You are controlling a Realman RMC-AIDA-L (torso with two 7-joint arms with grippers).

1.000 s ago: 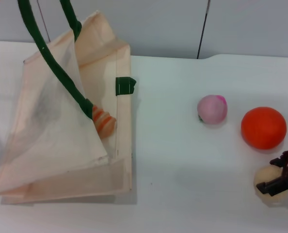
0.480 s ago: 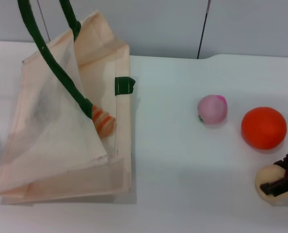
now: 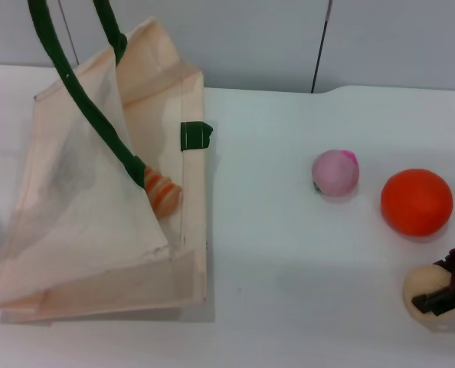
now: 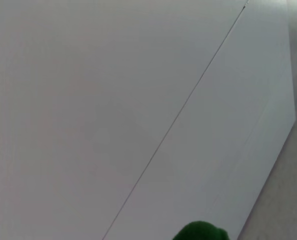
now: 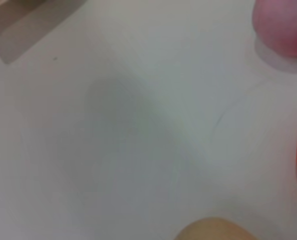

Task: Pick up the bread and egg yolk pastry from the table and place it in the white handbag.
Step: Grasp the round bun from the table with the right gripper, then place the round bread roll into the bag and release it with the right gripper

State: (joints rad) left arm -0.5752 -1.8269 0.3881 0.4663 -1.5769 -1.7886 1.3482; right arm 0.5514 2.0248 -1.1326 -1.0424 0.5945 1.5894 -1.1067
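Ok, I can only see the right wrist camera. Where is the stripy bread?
Observer: The bread is in the white handbag, one end poking out of its mouth.
Operator: Is the bag lying flat?
Observer: No, its green handles rise out of the top of the head view, so the mouth gapes.
Operator: And where's the right gripper?
Observer: The right gripper is at the egg yolk pastry, nearer the robot than the orange ball.
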